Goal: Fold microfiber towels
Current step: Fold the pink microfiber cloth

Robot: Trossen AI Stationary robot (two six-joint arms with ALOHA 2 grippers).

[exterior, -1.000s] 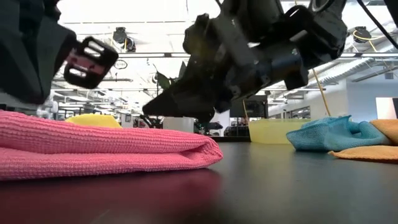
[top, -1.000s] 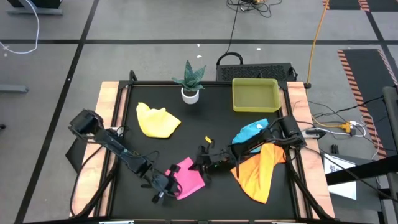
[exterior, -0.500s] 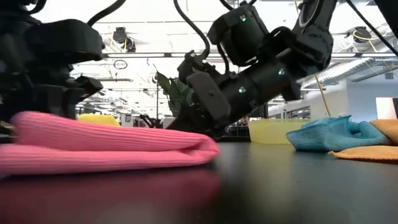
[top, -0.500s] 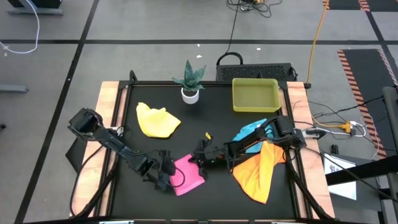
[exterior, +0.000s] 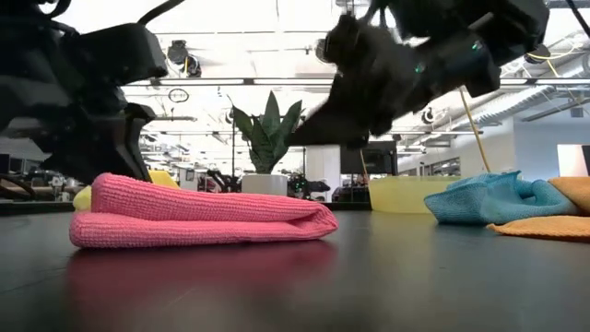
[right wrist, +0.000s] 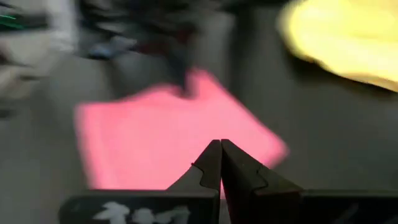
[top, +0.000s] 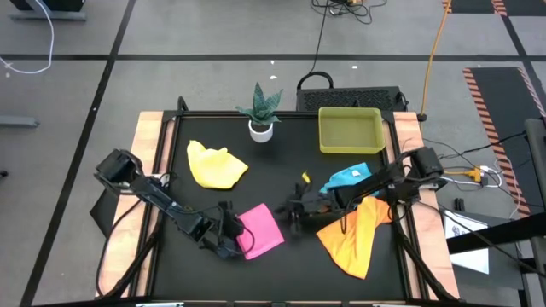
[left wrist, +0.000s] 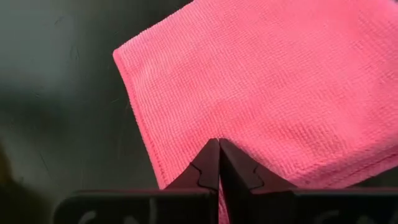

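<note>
The pink towel (top: 262, 230) lies folded into a flat square pad near the table's front middle, resting on its underside (exterior: 203, 217). My left gripper (top: 234, 234) is shut at the pad's left edge, its tips over the pink cloth (left wrist: 219, 144). My right gripper (top: 293, 211) is shut and hangs above the table just right of the pad, clear of it (right wrist: 221, 144). The yellow towel (top: 217, 165) lies crumpled at the back left. At the right, the light blue towel (top: 346, 178) and the orange towel (top: 354, 237) lie loose. My left gripper's shut fingertips (left wrist: 211, 155) lie over the pink towel's top face (left wrist: 205, 134), just inside its left edge. They slant down from the table's left. The folded towel lies flat on the table. Whether the tips rest on the cloth or hover just above it I cannot tell.
A yellow-green tray (top: 350, 130) stands at the back right, and a small potted plant (top: 261, 112) at the back middle. Bare black tabletop (top: 281, 175) lies between the yellow towel and the blue one. The orange towel reaches close to the right front edge.
My right gripper has drawn back toward the table's right edge and risen, away from the pink towel. My left gripper has gone from the towel's near side to its left edge and has tipped and rolled. The pink towel has slid a little toward the far edge and lies as a neater square.
</note>
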